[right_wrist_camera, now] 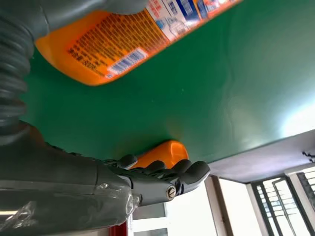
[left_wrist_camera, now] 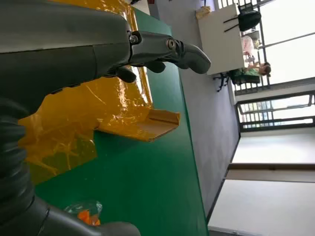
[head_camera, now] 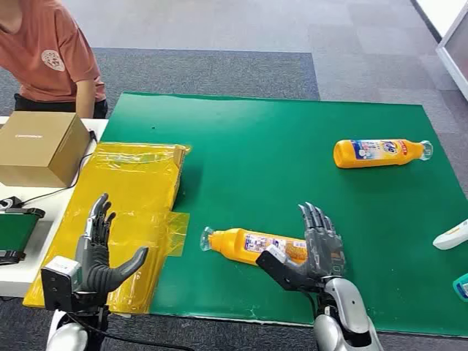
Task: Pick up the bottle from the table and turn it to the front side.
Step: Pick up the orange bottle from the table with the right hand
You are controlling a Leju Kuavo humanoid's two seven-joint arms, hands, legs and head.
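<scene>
Now the orange bottle (head_camera: pixel 251 245) lies on its side on the green mat (head_camera: pixel 309 168), near the front edge, with its clear cap pointing toward the yellow plastic sheet (head_camera: pixel 129 197). Its label with small print and a barcode is turned upward in the right wrist view (right_wrist_camera: pixel 122 46). The right hand (head_camera: pixel 309 252) is just at the base end of this bottle, with the fingers spread and pointing up and the thumb stretched out in front of the bottle. It holds nothing; whether the thumb touches the bottle, I cannot tell.

The left hand (head_camera: pixel 102 252) is also released, with fingers apart and thumb out to the side. It hovers over the front part of the yellow plastic sheet, well apart from the bottle. In the left wrist view the fingers (left_wrist_camera: pixel 174 51) extend above the sheet, and the folded edge of the sheet is seen on the mat.

A second orange bottle (head_camera: pixel 381 152) lies on its side far on the right part of the mat. A cardboard box (head_camera: pixel 41 146) stands on the white table (head_camera: pixel 17 267) at the left, and a person in a pink shirt (head_camera: pixel 47 51) is behind it.
</scene>
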